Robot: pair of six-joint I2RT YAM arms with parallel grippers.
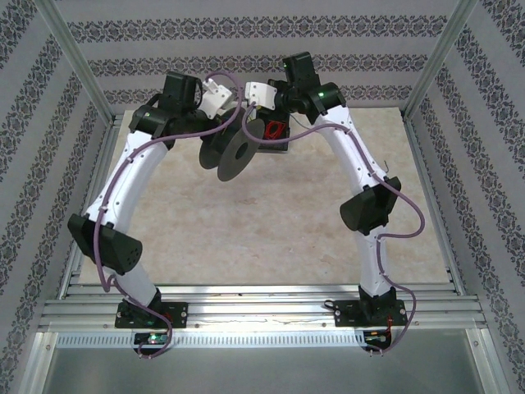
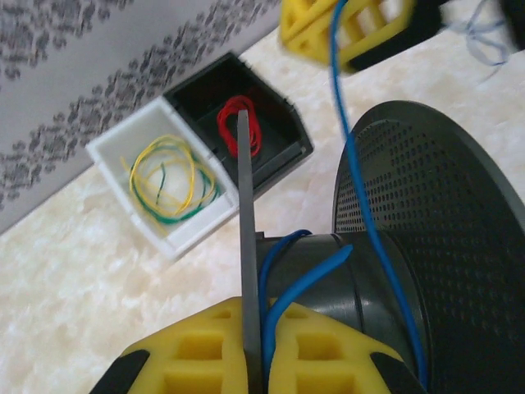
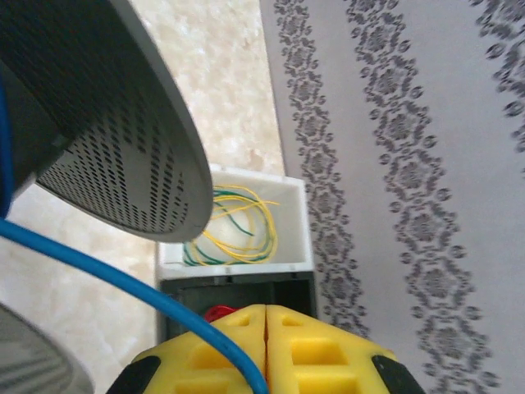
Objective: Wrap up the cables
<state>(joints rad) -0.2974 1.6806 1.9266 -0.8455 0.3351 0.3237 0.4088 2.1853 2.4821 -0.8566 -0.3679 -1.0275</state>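
The blue wire (image 3: 123, 281) is strung through the air between the two arms, above the far part of the desk (image 1: 246, 238). At least two strands are seen on the core of the spool (image 2: 443, 230), and from there one strand runs up to the right tool.

On the left, the left tool (image 2: 250, 316) is pressed together on the thin rim of one flange, so the whole spool is carried by that edge alone, clear of the desk. Further right, the right tool (image 3: 267, 316) is likewise pressed together, with the wire pinched at the seam of its yellow fingers. Beyond the spool, near the wall, a white box (image 2: 115, 148) of yellow and green wire is set touching a black box (image 2: 197, 94) that holds a red coil (image 2: 225, 123).

Three failures are judged possible:
- The spool could be twisted or levered out of the narrow rim grip if the wire is drawn too tight.
- The fine strand could be slid out of the pinch by the same pull.
- If the wire is led in slack or at a slant, it could be caught on a flange edge or laid off the core, and the turns already on could be loosened.
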